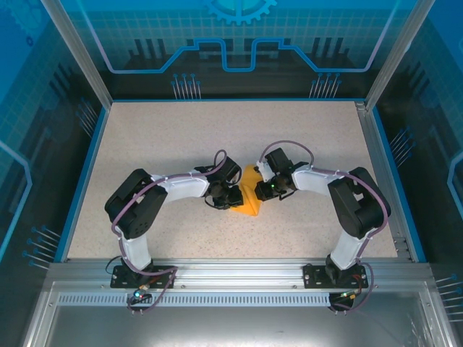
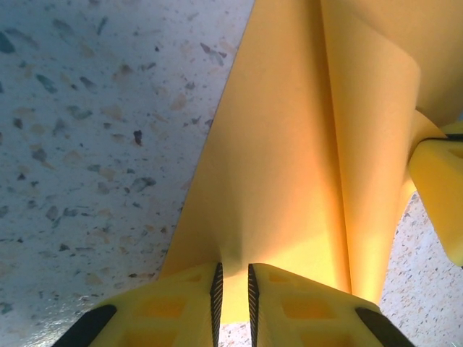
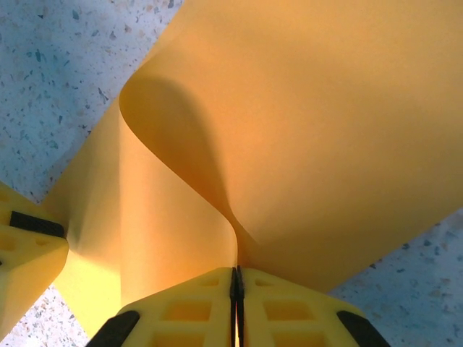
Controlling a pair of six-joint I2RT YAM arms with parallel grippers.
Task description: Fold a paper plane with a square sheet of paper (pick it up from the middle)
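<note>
Early in the fold; no plane yet.
I am seeing the left gripper (image 2: pixel 233 278) part open at, and the right gripper (image 3: pixel 236 278) pinching, the square sheet of paper (image 1: pixel 252 206), which is bowing between them.

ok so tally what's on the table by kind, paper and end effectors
thin orange-yellow paper sheet: 1
yellow-fingered end effectors: 2, the left end effector and the right end effector, the left part open at the paper, the right shut on it
total: 3

Speckled beige counter (image 1: pixel 181 137), blue-bordered.
A creased orange-yellow square sheet of paper (image 1: pixel 249 200) sits near its middle; contact with the surface is unclear.
</note>
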